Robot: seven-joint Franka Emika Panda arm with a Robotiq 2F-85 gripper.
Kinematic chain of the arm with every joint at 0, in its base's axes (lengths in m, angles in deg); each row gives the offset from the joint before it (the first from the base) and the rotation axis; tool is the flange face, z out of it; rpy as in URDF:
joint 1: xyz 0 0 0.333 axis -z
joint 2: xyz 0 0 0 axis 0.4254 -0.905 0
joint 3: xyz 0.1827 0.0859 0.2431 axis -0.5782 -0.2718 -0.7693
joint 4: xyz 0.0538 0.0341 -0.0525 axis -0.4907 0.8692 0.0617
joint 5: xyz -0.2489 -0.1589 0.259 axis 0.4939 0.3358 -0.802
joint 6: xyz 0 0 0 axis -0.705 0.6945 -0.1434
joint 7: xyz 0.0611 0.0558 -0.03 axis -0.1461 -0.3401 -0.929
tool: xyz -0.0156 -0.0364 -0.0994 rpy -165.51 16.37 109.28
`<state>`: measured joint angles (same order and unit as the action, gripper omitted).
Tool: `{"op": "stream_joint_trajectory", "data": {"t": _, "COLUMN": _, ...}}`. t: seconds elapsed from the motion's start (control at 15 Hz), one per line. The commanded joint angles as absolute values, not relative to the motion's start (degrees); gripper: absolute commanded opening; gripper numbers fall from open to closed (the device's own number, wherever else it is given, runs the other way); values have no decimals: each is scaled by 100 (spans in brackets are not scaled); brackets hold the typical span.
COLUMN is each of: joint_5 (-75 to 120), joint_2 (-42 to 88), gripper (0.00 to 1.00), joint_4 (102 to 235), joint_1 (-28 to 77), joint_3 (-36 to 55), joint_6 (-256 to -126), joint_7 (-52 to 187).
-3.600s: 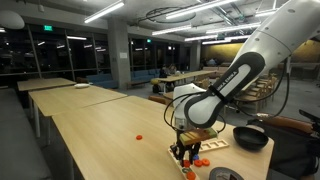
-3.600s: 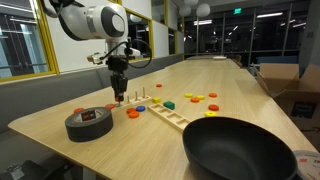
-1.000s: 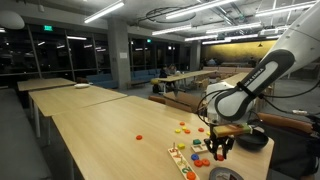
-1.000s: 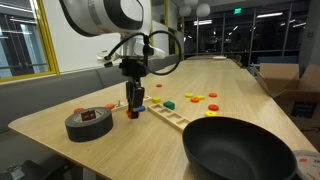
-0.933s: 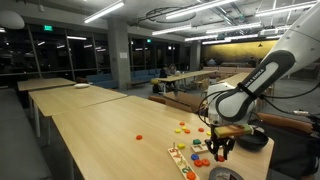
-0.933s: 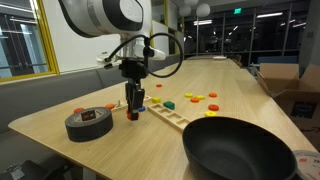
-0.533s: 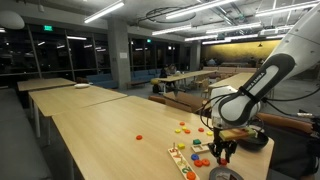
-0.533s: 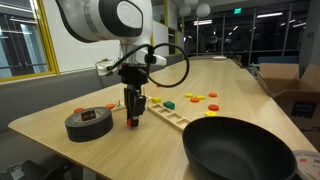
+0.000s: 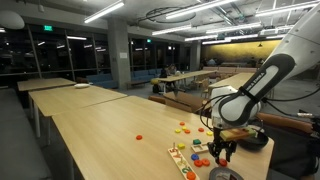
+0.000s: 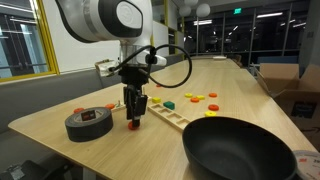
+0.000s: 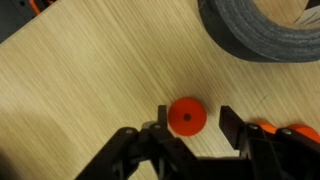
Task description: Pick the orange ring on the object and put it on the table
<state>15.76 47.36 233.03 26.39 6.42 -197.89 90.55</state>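
In the wrist view the orange ring lies flat on the light-wood table. It sits between the spread fingers of my gripper, close to the left finger and well apart from the right one. The gripper is open. In an exterior view the gripper stands low over the table, with the ring under it. It is just off the near end of the pale wooden board. The gripper and the board also show in an exterior view.
A grey tape roll lies right beside the gripper and fills the wrist view's top right. A large black bowl stands at the table's near edge. Loose coloured pieces lie beyond the board. Other orange pieces lie by the right finger.
Over the last second the gripper has come down towards the table beside the board's end. It has hardly moved in the last half second.
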Motion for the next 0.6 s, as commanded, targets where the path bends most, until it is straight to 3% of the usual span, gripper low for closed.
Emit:
{"op": "stream_joint_trajectory", "data": {"t": 0.0, "joint_5": 1400, "joint_2": 4784, "gripper": 89, "joint_4": 23356, "joint_1": 2675, "joint_3": 615, "joint_6": -19894, "joint_7": 8823}}
{"op": "stream_joint_trajectory", "data": {"t": 0.13, "joint_5": 1411, "joint_2": 4836, "gripper": 100, "joint_4": 23346, "joint_1": 2661, "joint_3": 599, "joint_6": -19850, "joint_7": 8800}}
{"op": "stream_joint_trajectory", "data": {"t": 0.53, "joint_5": 1599, "joint_2": 5513, "gripper": 100, "joint_4": 22951, "joint_1": 2582, "joint_3": 375, "joint_6": -19078, "joint_7": 8829}}
